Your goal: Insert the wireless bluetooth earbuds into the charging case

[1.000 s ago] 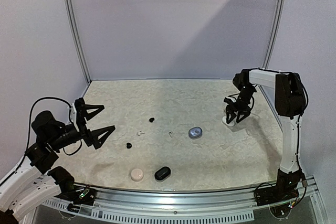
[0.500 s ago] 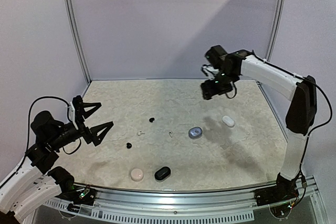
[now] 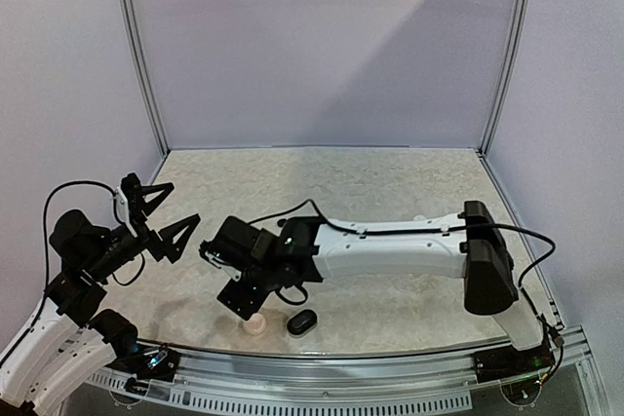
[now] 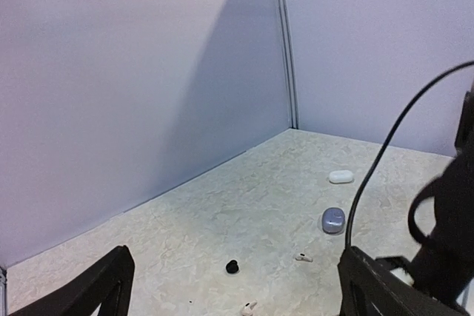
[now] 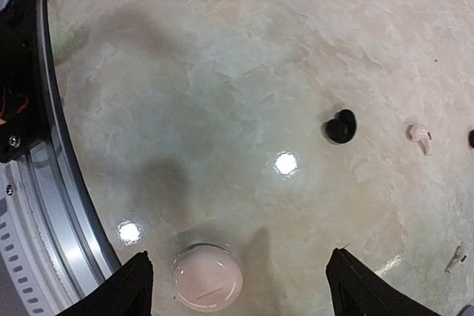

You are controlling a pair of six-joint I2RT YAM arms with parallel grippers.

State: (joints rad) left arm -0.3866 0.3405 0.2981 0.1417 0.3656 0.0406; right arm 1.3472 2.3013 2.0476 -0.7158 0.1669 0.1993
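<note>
- Lying loose on the pale marbled table (image 3: 390, 182), the wireless bluetooth earbuds are tiny beside the pebble-shaped cases. Four show, and none sits in a case.
- One black earbud (image 5: 340, 126) is a glossy, rounded bud left of the table's middle, ahead of the right gripper (image 5: 238, 255).
- Near it, apart, lies a white earbud (image 5: 419, 135), pale with a short stem.
- A second white earbud (image 4: 303, 257), also stemmed, lies just before the grey-blue case (image 4: 333, 220) in the left wrist view.
- A second black earbud (image 4: 232, 266) sits closer to the back wall than the white ones. Its shape is too small to make out.
- The grey-blue case rests around the table's middle, and a white case (image 4: 341, 177) lies beyond it toward the right side.
- A round pink case (image 5: 207, 279) and a black case (image 3: 302, 321) lie near each other, not touching, by the metal rail (image 5: 63, 183) at the near edge.
- The right arm (image 3: 390, 250) stretches across the table to the left. Its gripper hangs over the pink case with fingers spread wide and nothing held.
- The left gripper (image 3: 185, 202) is raised at the left side, its jaws wide apart and empty.
</note>
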